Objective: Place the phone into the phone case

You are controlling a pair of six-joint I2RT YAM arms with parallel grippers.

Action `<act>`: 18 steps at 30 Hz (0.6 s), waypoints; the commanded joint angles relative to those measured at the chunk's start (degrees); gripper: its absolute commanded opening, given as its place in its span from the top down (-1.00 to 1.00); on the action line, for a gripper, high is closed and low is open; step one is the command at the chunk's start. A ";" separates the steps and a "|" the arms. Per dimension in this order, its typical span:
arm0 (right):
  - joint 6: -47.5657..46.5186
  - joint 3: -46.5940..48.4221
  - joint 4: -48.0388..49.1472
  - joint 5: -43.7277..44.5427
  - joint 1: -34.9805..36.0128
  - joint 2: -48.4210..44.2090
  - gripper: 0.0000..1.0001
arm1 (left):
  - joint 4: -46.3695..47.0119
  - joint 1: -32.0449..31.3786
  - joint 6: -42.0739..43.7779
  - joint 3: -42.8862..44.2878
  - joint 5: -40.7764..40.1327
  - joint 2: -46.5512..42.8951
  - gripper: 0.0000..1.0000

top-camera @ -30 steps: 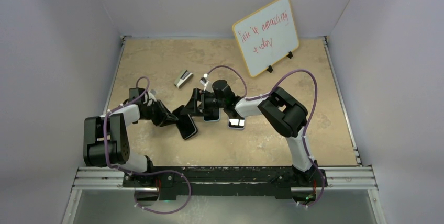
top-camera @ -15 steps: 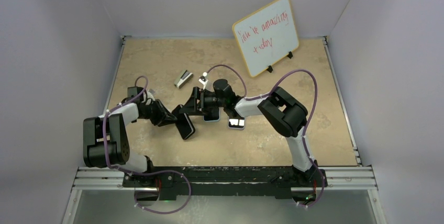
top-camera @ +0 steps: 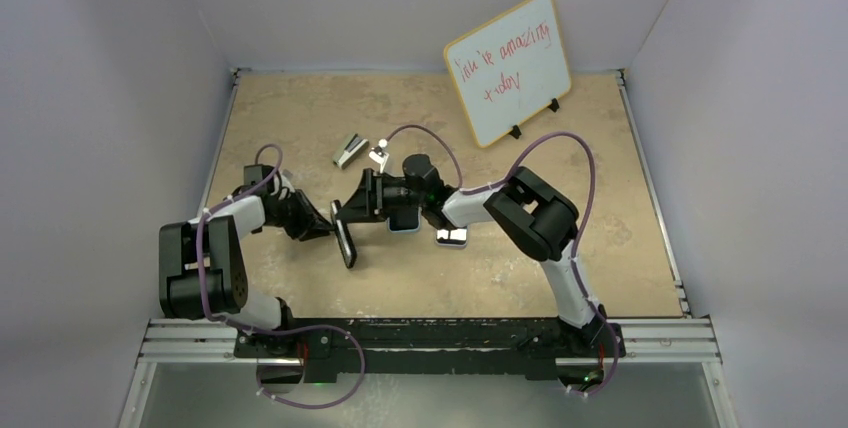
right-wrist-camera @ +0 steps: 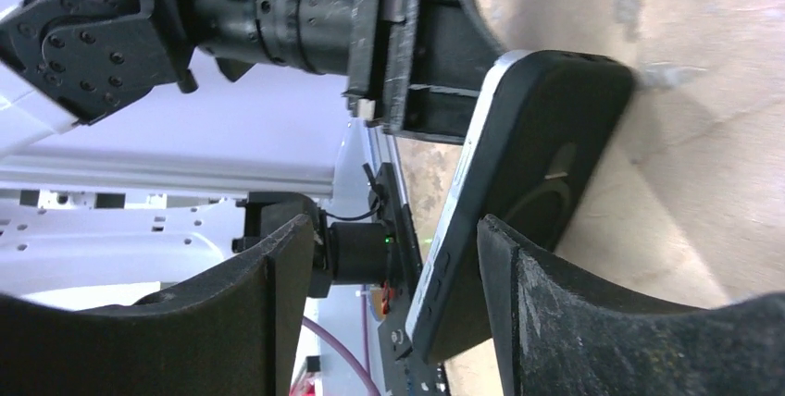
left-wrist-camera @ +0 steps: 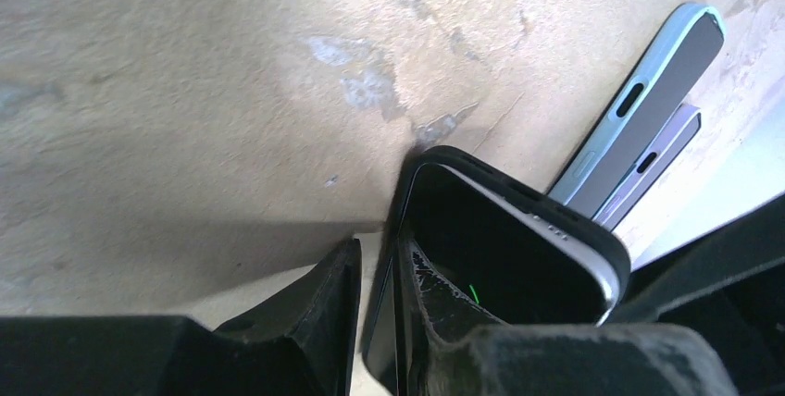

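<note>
A black phone case (top-camera: 346, 239) with a silver-edged phone (right-wrist-camera: 463, 202) seated in it stands on its long edge on the table. My left gripper (top-camera: 322, 228) is shut on the case's lower left edge; in the left wrist view (left-wrist-camera: 380, 322) that thin edge sits between my fingers, and the case's dark inside (left-wrist-camera: 504, 243) is beyond it. My right gripper (top-camera: 352, 210) is open and straddles the case's upper end. In the right wrist view (right-wrist-camera: 389, 303) the case (right-wrist-camera: 546, 146) lies against the right finger (right-wrist-camera: 565, 322), with a wide gap to the left finger (right-wrist-camera: 259, 313).
A teal-cased phone (top-camera: 405, 222) lies under the right arm, and another phone (top-camera: 452, 237) is beside it; both show in the left wrist view (left-wrist-camera: 648, 91). A small stapler-like object (top-camera: 348, 149) lies behind. A whiteboard (top-camera: 508, 68) stands at the back right.
The cased phone has tipped from lying nearly flat to standing on its edge and shifted slightly left. My right gripper moved left around its upper end.
</note>
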 commanded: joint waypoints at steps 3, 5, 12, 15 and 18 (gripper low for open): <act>-5.66 3.58 -6.18 -0.25 2.97 -1.40 -0.25 | 4.91 -1.57 0.26 0.45 -0.24 1.51 0.56; -7.94 4.01 -9.85 1.45 2.99 -1.94 -0.23 | 4.97 -1.56 0.24 0.51 -0.06 1.53 0.56; -11.48 4.02 -16.63 5.34 2.94 -3.34 -0.31 | 4.79 -1.56 -0.52 0.16 1.53 0.36 0.55; -11.48 3.65 -17.27 5.22 2.95 -3.93 -0.36 | 5.07 -1.56 -1.47 -0.45 3.13 -0.90 0.54; -10.72 3.72 -17.00 4.63 2.99 -4.00 -0.36 | 5.36 -1.56 -2.29 -0.99 4.58 -1.89 0.54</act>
